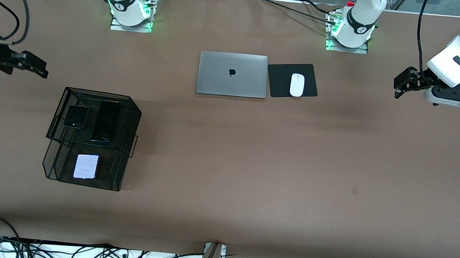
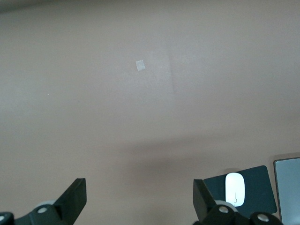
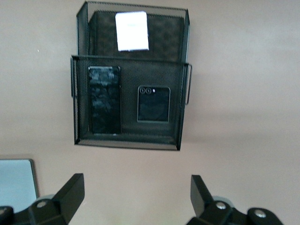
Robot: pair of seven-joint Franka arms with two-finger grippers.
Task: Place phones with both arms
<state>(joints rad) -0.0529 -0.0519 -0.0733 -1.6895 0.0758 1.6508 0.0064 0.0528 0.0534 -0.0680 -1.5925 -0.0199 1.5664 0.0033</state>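
Note:
A black wire two-tier rack (image 1: 132, 113) stands toward the right arm's end of the table. Its upper tier holds the small squarish black phone (image 1: 76, 116) and the long slim black phone (image 1: 105, 121) side by side. Its lower tier holds the pale lilac phone (image 1: 86, 166). The right wrist view shows the small black one (image 3: 153, 103), the long one (image 3: 104, 100) and the lilac one (image 3: 131, 31). My right gripper (image 1: 38, 65) is open and empty, up over bare table beside the rack. My left gripper (image 1: 402, 83) is open and empty over the left arm's end of the table.
A closed grey laptop (image 1: 232, 74) lies at the table's middle, near the arms' bases. Beside it a white mouse (image 1: 297, 85) sits on a black mouse pad (image 1: 279, 79). A small grey patch (image 1: 355, 191) marks the brown table.

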